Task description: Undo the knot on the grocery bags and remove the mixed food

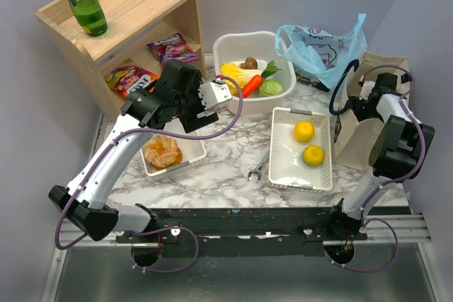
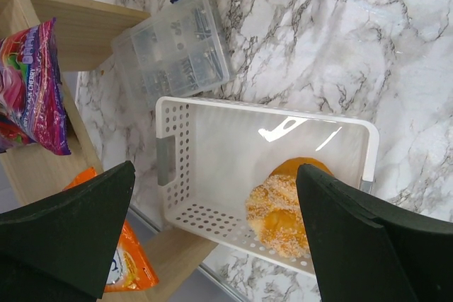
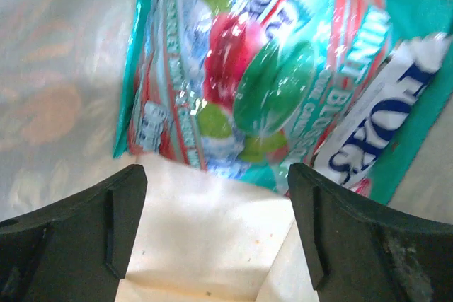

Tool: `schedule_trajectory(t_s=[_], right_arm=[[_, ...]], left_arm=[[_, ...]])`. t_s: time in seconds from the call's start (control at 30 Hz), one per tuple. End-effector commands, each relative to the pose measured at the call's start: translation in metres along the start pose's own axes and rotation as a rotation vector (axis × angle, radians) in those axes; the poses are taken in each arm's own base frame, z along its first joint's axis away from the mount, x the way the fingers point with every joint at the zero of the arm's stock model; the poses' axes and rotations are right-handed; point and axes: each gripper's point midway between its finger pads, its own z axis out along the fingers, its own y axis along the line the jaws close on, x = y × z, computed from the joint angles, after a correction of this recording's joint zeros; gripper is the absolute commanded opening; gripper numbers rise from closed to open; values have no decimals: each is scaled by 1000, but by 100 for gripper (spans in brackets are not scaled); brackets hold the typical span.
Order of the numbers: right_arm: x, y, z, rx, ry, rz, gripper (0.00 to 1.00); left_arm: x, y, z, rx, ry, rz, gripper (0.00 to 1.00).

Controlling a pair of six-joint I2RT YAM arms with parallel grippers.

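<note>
Both gape empty — left tool [image 2: 216,175] over bread [image 2: 282,211], right tool [image 3: 217,173] facing packet [image 3: 269,83].

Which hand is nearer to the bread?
Left. The left hand hangs open high above the bread; the right hand is across the table, reaching into the canvas tote.

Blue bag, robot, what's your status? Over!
Left gripper open above bread. Right gripper open in tote, facing candy packet. Blue bag slack, looks untied. Nothing covering it.
</note>
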Motion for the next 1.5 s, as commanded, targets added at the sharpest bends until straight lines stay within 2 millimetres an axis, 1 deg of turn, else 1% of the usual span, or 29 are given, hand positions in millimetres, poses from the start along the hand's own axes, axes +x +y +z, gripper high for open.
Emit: schedule_trajectory(t_s=[0.0,0.1,0.2,0.27,0.33,0.43,0.47,0.53,0.6,0.67,0.73,0.77,0.87,1.03,1.13,1.27,1.47], right_arm=[[-22,-14,22,45,-73,28,90],[-12,-13,45,36,-42,25,91],[2,-11,63,17,-5,6,89],[13,-9,71,6,25,-16,87],[23,-9,72,6,46,-42,84],[37,-5,70,-4,66,-83,67],[42,-5,69,-4,79,-88,64],[59,-1,70,-19,127,-94,60],[77,4,69,-37,182,-100,47],[84,6,63,-48,201,-119,24],[77,7,51,-47,165,-149,3],[73,7,44,-52,145,-158,1],[52,9,21,-66,84,-168,1],[2,5,-28,-91,-68,-129,1],[-23,0,-57,-106,-157,-115,1],[-40,0,-87,-149,-237,-122,1],[-59,7,-116,-242,-330,-90,1]], left_arm=[[0,0,-2,3,17,12,98],[3,-1,-1,6,27,19,98],[3,-1,3,12,33,21,98],[3,-1,4,17,40,20,99],[4,-1,6,21,44,19,99],[2,-1,9,23,41,19,98],[2,-1,10,25,40,20,99],[1,-1,12,28,40,18,99],[0,0,13,31,39,18,99],[-1,1,12,26,38,18,99],[-2,1,12,29,35,17,98],[-2,0,12,30,34,15,98],[-2,-1,11,32,30,7,99],[-2,-3,8,34,27,-4,99],[-1,-5,7,36,24,-7,99],[0,-7,8,39,22,-14,99],[-2,-10,11,51,16,-19,99]])
